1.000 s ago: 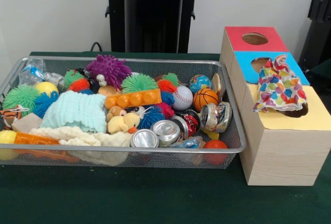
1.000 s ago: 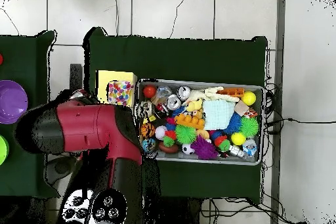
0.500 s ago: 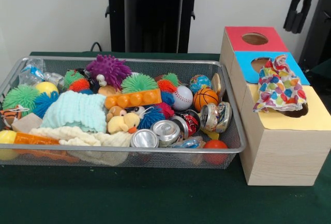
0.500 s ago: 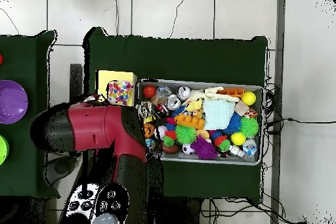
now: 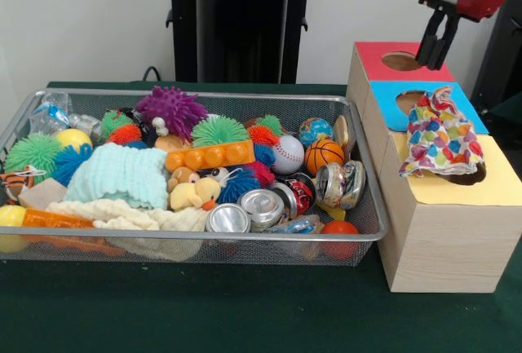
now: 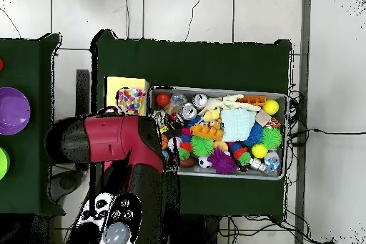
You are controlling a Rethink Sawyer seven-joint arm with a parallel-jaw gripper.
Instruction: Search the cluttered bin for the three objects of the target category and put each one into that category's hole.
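The wire mesh bin (image 5: 204,96) is full of toys; it also shows in the overhead view (image 6: 214,89). One wrinkly bundle with coloured patches (image 5: 440,137) lies on the wooden box, draped from the blue top onto the yellow top (image 5: 481,190). It covers most of the yellow top's hole (image 5: 470,177), of which only a dark edge shows. The bundle also shows in the overhead view (image 6: 131,101). I see no other such bundle in the bin. My gripper (image 5: 432,65) hangs closed and empty above the red-topped hole, behind the bundle. In the overhead view the arm (image 6: 114,141) hides it.
The red-topped hole (image 5: 402,61) and the blue-topped hole (image 5: 410,100) sit behind the yellow top. The bin holds spiky balls (image 5: 171,110), silver cans (image 5: 261,206), a baseball (image 5: 287,154), a basketball (image 5: 324,156) and a mint knit cloth (image 5: 118,175). A purple bowl (image 6: 13,110) stands on a side table.
My gripper has come into the front view from the top right and moved left and down over the red-topped box. The bundle and the bin's toys have not moved.
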